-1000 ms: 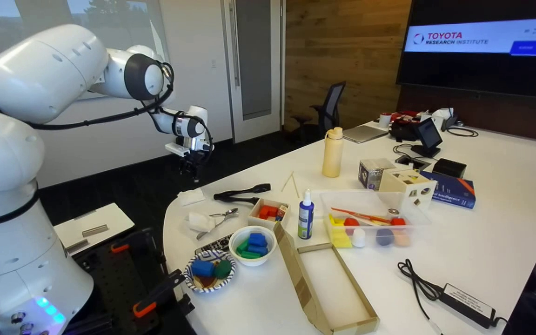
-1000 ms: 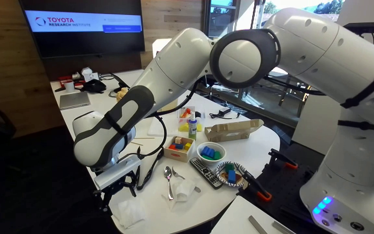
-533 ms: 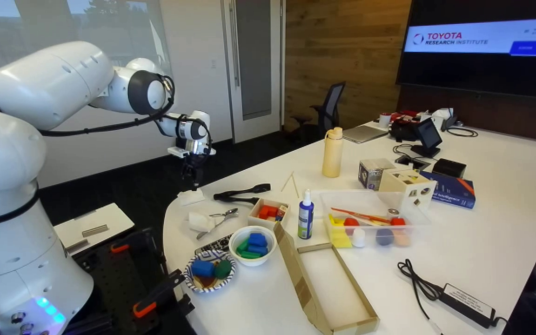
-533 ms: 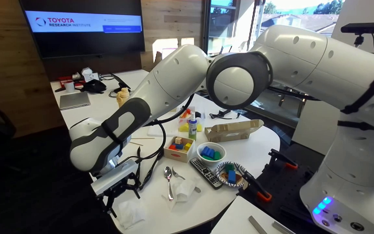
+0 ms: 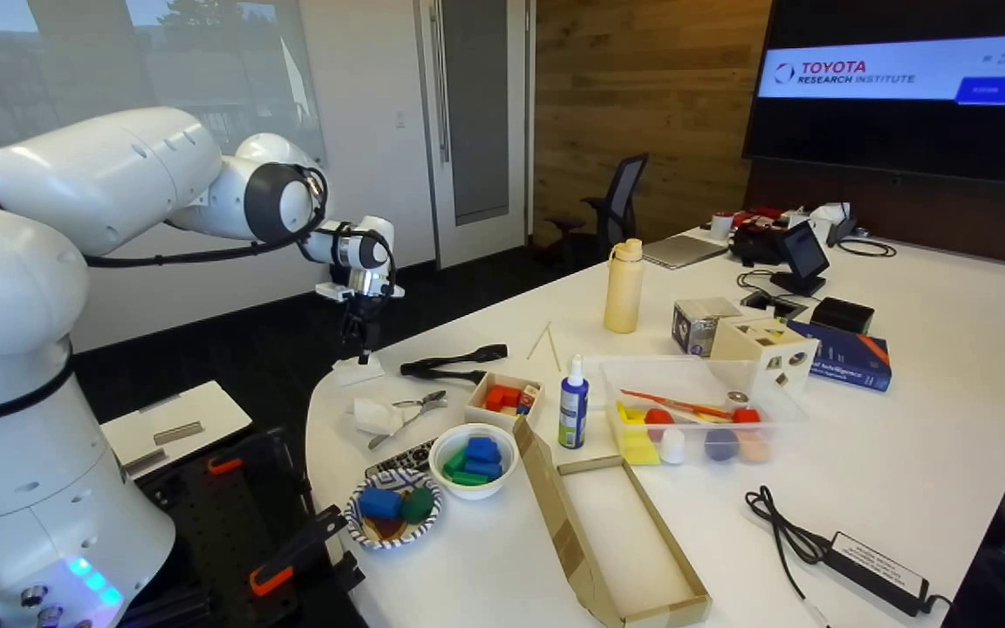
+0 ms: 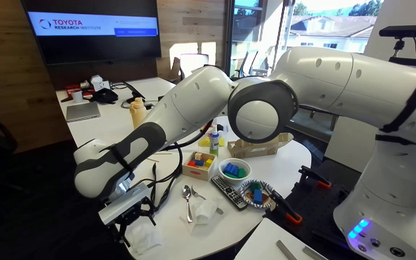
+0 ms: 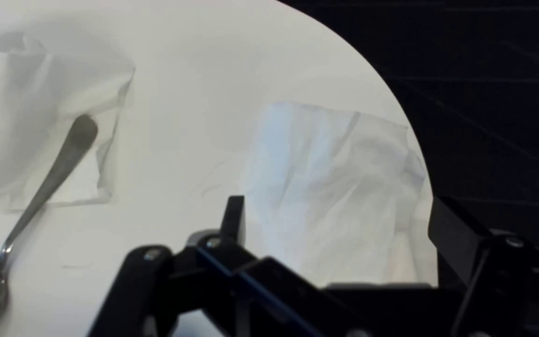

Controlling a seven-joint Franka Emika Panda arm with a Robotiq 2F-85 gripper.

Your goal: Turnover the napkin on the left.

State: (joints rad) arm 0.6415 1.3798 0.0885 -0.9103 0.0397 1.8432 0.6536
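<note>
A white, creased napkin lies flat near the rounded table edge. It shows in both exterior views (image 5: pixel 361 372) (image 6: pixel 146 239) and in the wrist view (image 7: pixel 339 182). My gripper (image 7: pixel 338 208) is open and empty, pointing down over this napkin. In the wrist view, one fingertip is left of the napkin and one is beside the table edge on the right. The gripper also shows in an exterior view (image 6: pixel 140 233), low over the napkin; I cannot tell if it touches. A second crumpled napkin (image 7: pixel 40 103) lies apart, with a spoon (image 7: pixel 47 187) handle over it.
Black tongs (image 5: pixel 459 359) lie beside the napkin. A wooden box of blocks (image 6: pixel 199 171), a remote (image 6: pixel 229 191), a white bowl (image 6: pixel 235 177) and a patterned bowl (image 6: pixel 246 193) stand farther along. The table edge (image 7: pixel 382 79) curves close to the napkin, with dark floor beyond.
The arm has lowered, bringing my open gripper down closer to the napkin near the table edge. Both napkins lie in the same places.
</note>
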